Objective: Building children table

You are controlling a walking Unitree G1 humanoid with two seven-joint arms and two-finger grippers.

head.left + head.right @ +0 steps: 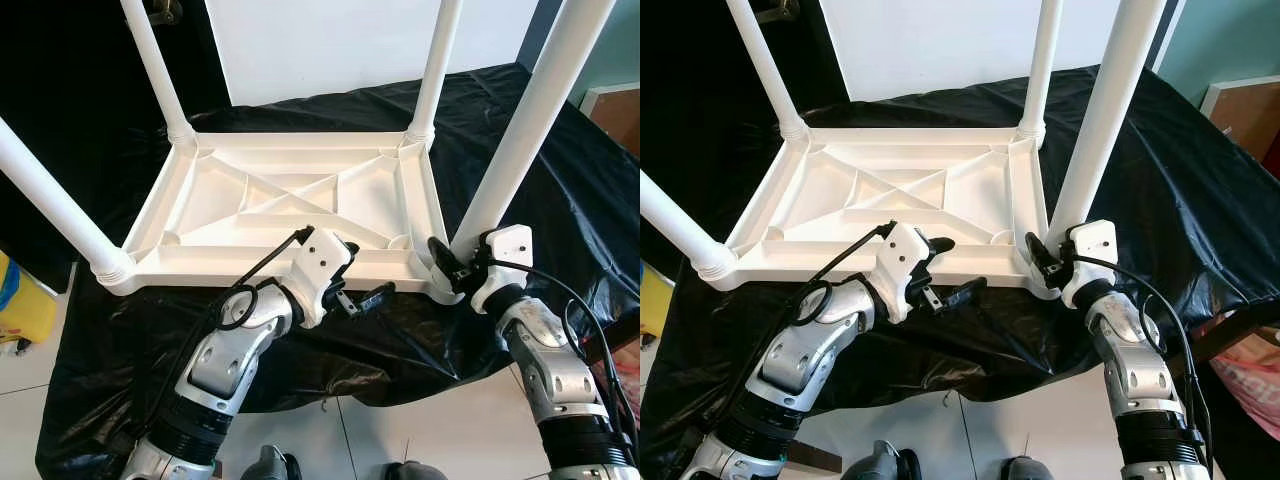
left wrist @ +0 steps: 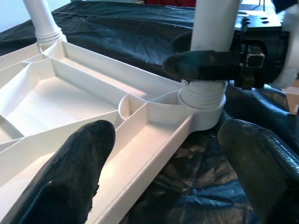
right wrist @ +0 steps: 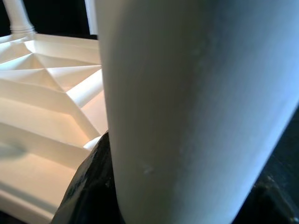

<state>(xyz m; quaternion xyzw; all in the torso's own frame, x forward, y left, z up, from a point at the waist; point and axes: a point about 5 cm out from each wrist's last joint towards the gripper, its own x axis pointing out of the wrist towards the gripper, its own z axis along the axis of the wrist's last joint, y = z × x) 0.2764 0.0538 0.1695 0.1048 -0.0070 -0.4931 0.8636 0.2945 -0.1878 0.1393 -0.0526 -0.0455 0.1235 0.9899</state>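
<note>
Head cam gives you the whole ribbed white plastic table top (image 1: pixel 290 205), upside down on a black-sheeted surface (image 1: pixel 560 190). L wrist cam shows the threaded leg collar. Right gripper (image 1: pixel 452 262): jaws clamped round the near-right leg (image 1: pixel 520 130), a smooth tube. Left gripper (image 1: pixel 362 297): jaws wide open, straddling the near rim, holding nothing.

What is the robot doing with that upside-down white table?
The robot is putting together a small white table that lies upside down on a black cloth. All four legs stand in their corner sockets. The right tool is closed around the bottom of the near right leg, just above its socket. The left tool is open, hovering at the table's near edge.
</note>
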